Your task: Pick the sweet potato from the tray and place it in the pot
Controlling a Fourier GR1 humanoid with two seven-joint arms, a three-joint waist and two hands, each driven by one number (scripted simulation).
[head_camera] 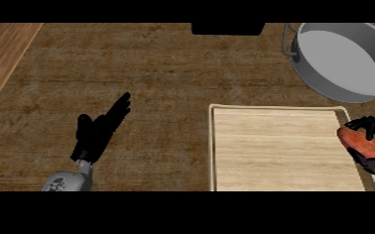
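So far only the grasp looks done: the right hand (361, 124) curls round the sweet potato (353, 140) at the tray's (212, 148) right edge, not yet carried to the pot (344, 59) far right, while the left hand (92, 136) rests open at the left.

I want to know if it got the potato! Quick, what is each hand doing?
Left hand: open, holding nothing.
Right hand: shut on the sweet potato, at the tray's right edge.

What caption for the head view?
Right hand grasps the sweet potato at the tray's right edge; pot beyond, left hand open.
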